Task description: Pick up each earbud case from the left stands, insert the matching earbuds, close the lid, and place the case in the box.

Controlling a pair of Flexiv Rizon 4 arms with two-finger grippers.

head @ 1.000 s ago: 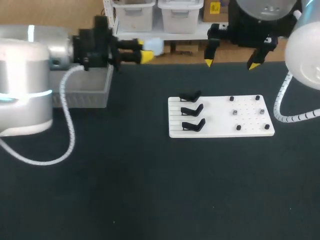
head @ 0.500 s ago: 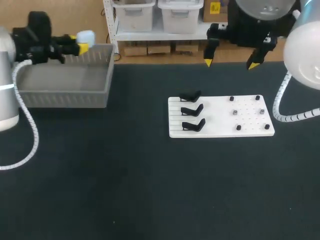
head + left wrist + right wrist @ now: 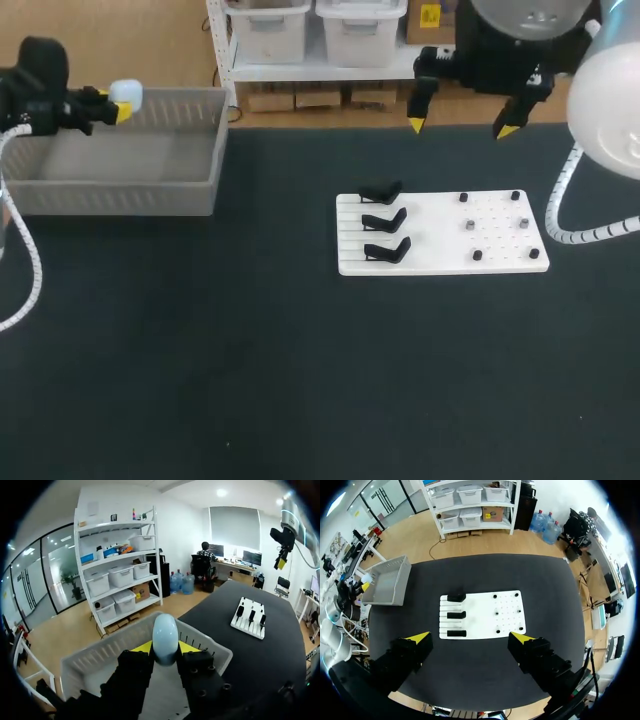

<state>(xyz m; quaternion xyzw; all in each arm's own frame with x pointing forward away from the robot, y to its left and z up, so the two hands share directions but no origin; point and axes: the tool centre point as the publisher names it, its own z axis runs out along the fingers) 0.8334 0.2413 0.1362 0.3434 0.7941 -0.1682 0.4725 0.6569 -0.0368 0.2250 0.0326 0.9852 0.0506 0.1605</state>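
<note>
My left gripper (image 3: 118, 104) is shut on a pale blue earbud case (image 3: 126, 94), lid closed, held above the grey box (image 3: 130, 185) at the table's far left. In the left wrist view the case (image 3: 165, 638) stands upright between the yellow fingertips (image 3: 143, 646), over the box (image 3: 95, 655). The white board (image 3: 500, 262) in the middle carries three black stands (image 3: 383, 220), the farthest still holding a black case and the other two bare, and small black and grey pegs. My right gripper (image 3: 463, 127) hangs open, high above the table's far edge behind the board; its wrist view looks down on the board (image 3: 509, 622) with nothing between its fingertips (image 3: 419, 638).
The dark table stretches wide in front of the board and the box. The box's near wall (image 3: 110, 196) stands between the open table and my left gripper.
My left arm has swung to the left with the case, from beside the box's right end to over its left part. The right arm has kept still.
</note>
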